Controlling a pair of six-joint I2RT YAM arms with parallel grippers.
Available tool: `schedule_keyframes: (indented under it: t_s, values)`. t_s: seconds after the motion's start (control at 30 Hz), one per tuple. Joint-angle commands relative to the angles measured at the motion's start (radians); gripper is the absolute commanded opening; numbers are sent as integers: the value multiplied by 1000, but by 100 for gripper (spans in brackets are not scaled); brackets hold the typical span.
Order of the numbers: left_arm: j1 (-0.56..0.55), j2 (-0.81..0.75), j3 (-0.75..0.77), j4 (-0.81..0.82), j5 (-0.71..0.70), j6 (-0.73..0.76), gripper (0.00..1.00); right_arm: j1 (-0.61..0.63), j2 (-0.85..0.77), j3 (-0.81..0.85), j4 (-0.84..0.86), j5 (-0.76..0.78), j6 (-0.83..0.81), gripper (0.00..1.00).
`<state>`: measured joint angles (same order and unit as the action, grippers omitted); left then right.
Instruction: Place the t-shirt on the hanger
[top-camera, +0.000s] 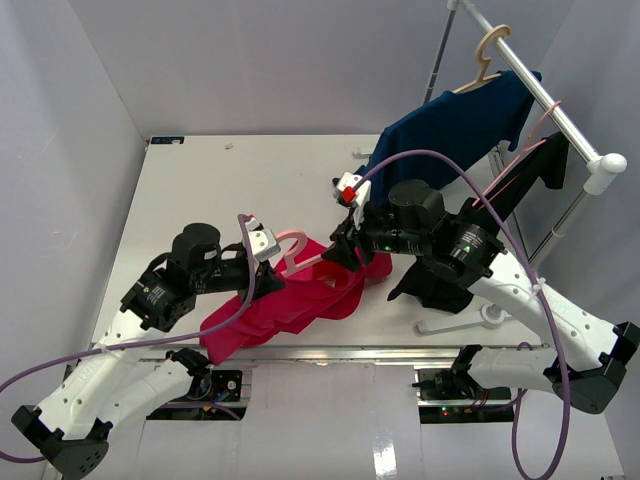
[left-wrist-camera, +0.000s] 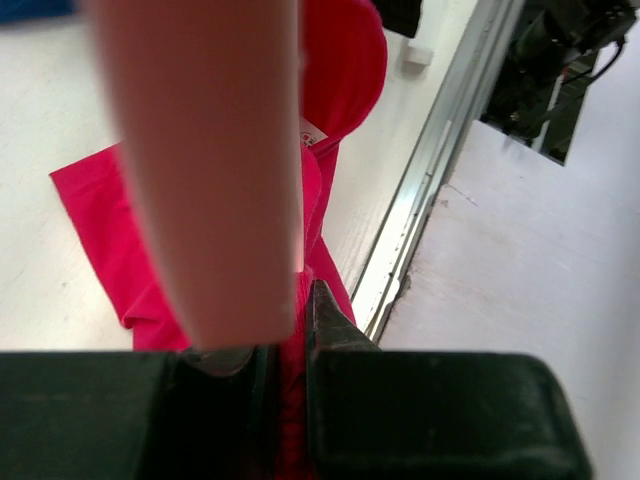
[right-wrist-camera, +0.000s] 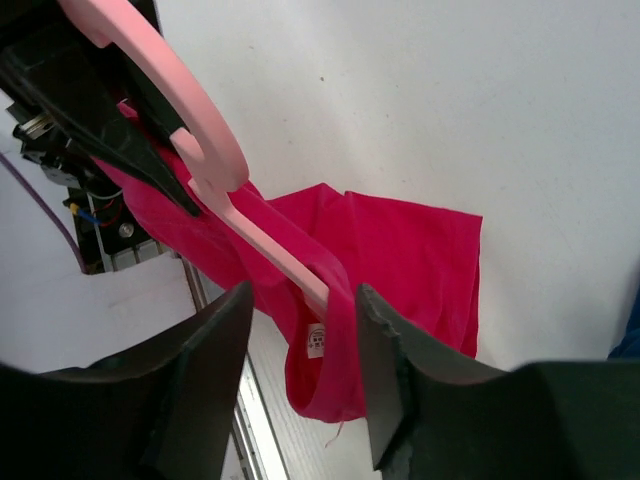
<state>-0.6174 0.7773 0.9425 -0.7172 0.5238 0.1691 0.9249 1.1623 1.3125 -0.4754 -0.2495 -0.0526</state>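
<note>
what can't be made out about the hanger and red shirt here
- Top external: the hanger past its hook, under the t-shirt and the right gripper.
- Left wrist: hanger too close, a blur hiding much of the t-shirt.
- Right wrist: whether the jaws pinch the cloth; label print too small.

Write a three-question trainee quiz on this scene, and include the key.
1. True or false: the left gripper is shut on the pink hanger.
2. What hangs from the beige hanger on the rack? A) navy shirt B) towel C) nothing
3. Fill in: the white label of the red t-shirt shows between the ___ gripper's fingers.
Key: 1 true; 2 A; 3 right gripper.
</note>
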Motion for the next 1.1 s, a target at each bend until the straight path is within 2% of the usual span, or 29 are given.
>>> schedule_keyframes:
  t_s: [0.0, 0.33, 0.53, 0.73, 0.83, 0.9, 0.93, 1.07]
  values:
    - [-2, -9, -1, 73, 116, -13, 0, 4, -27, 13, 59, -124, -54, 54]
    - [-2, 2, 2, 87, 147, -20, 0, 9, 71, 48, 217, -260, -43, 61]
    - [-2, 13, 0, 97, 170, -29, 0, 20, 155, 60, 329, -327, 11, 60]
    - [-2, 5, 0, 102, 147, -39, 0, 23, 154, -5, 490, -361, 95, 40]
    - [-2, -1, 12, 105, 135, -55, 0, 22, 149, -19, 534, -367, 112, 25]
    - [-2, -10, 29, 105, 119, -77, 5, 22, 149, -21, 550, -365, 140, 11]
    - [-2, -13, 37, 105, 113, -86, 9, 22, 148, -21, 556, -367, 150, 8]
    - [-2, -30, 62, 105, 96, -111, 24, 22, 125, -39, 567, -366, 157, 8]
